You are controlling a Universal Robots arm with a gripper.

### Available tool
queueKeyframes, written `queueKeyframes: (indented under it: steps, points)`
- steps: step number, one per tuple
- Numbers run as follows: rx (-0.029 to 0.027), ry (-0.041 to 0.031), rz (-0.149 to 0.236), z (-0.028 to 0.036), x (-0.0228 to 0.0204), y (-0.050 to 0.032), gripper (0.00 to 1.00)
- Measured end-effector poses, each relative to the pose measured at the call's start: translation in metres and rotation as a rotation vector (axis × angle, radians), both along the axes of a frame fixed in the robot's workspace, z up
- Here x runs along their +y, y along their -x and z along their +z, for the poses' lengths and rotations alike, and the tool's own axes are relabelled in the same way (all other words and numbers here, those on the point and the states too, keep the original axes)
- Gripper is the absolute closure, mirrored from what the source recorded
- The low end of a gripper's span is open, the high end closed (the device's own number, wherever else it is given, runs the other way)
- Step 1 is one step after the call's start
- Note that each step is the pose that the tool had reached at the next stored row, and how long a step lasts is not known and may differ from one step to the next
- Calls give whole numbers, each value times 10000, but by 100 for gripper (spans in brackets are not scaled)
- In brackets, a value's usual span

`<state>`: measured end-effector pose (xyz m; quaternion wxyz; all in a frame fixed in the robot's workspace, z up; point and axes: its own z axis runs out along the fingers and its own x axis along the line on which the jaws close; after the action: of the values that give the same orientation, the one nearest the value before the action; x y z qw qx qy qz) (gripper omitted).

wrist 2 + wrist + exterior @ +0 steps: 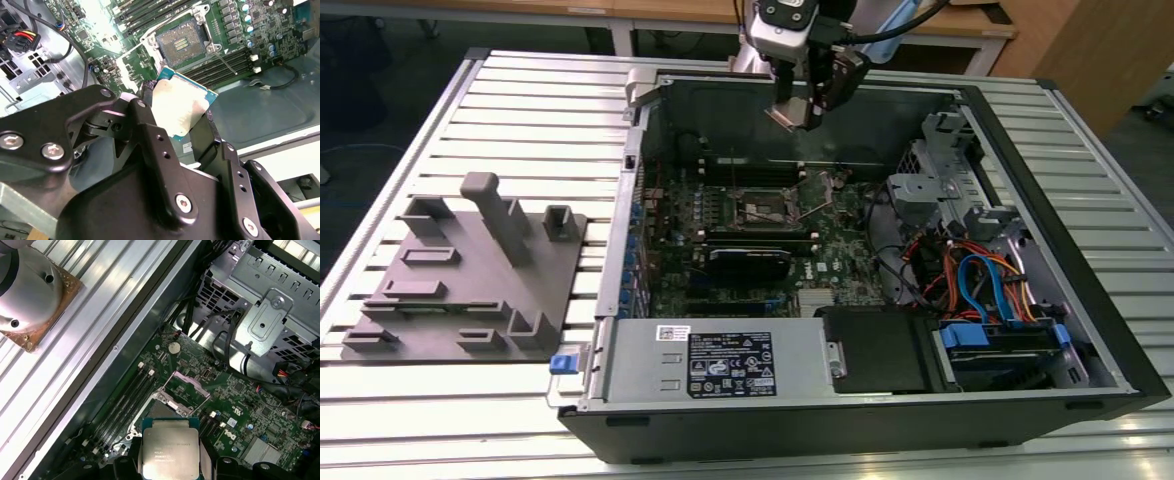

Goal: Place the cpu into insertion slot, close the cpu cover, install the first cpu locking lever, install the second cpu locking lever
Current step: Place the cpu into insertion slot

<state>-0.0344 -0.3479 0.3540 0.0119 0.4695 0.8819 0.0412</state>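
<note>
- Silver-grey cpu [170, 452] is pinched by its edges in the gripper [798, 115], fingers clamped on two opposite sides, metal top facing the first wrist camera.
- Step in hand, as I read it: step one, placing the cpu. Nothing is seated yet.
- In the exterior view the gripper hangs high over the far wall of the open computer case [1087, 290], well above the motherboard [660, 250].
- Insertion slot [765, 211] sits on the far half of the board, nearer than the gripper and below it, well apart from the chip. It is bare, with the contact field showing in the second wrist view [182, 44].
- Cpu cover [192, 382] looks swung up and off the socket, and a thin locking lever [225, 59] lies out to the side, so the opening is free.
- My judgement: seating calls for the chip centred over the socket, square to its rim, level, and set down with no side load, since the contacts look fragile.
- Risk: a tilted chip catches the rim.
</note>
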Motion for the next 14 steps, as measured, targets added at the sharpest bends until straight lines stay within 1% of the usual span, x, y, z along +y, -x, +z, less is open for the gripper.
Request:
queueKeyframes:
  steps: [14]
  points:
    - [0,0,-99,-1,0,0,46]
